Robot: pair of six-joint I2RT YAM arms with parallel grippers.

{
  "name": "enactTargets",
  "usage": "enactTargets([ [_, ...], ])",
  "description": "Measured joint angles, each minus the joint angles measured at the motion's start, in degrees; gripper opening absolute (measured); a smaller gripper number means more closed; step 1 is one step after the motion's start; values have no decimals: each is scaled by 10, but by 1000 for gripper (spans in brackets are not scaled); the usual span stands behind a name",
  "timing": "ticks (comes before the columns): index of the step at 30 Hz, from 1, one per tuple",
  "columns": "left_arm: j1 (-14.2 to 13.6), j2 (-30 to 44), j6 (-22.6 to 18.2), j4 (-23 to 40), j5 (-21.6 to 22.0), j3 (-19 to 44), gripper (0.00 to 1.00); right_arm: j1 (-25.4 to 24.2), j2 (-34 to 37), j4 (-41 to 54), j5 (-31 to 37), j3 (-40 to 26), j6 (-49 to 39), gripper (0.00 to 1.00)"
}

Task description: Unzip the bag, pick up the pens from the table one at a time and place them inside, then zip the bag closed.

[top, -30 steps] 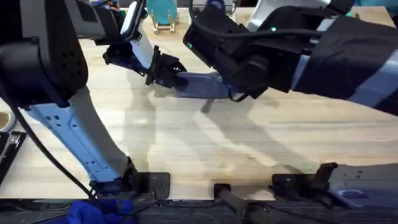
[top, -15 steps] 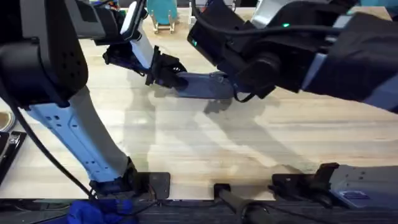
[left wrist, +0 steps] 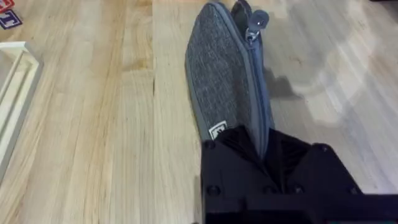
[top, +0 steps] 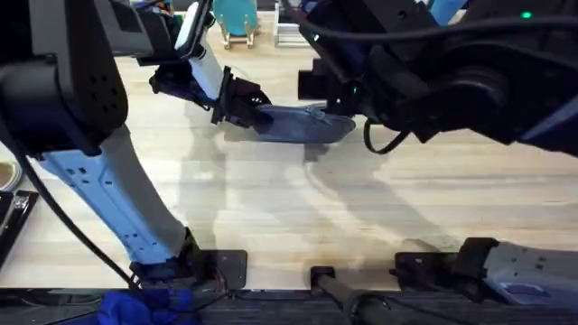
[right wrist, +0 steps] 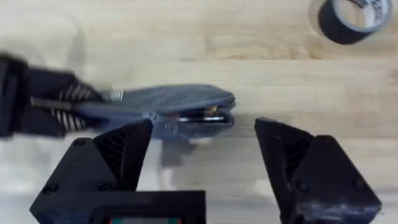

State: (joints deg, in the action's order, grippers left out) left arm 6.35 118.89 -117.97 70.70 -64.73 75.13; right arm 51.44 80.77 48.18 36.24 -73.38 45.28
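Right gripper (right wrist: 202, 155) now off bag (top: 302, 124)

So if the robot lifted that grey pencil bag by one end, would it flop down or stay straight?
Probably it would sag a little. The pencil bag is soft woven fabric, pinched at one end by the left gripper. Something dark inside its open end might stiffen it and add a bit of weight. It is held up off the table, so it shouldn't roll.

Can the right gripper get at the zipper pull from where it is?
Probably yes. The right gripper is open above the bag, nothing lies between it and the pull, and the left gripper clamps the opposite end.
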Motion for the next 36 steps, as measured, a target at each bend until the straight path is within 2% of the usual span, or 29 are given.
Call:
enactTargets([
  [7,0,0,0,0,0,0,42,0,0,2,-61,0,-125,994],
  [15,0,0,0,0,0,0,41,0,0,2,-98,0,-222,995],
  [25,0,0,0,3,0,0,42,0,0,2,-113,0,-275,995],
  [36,0,0,0,4,0,0,42,-1,0,2,-125,0,-293,993],
])
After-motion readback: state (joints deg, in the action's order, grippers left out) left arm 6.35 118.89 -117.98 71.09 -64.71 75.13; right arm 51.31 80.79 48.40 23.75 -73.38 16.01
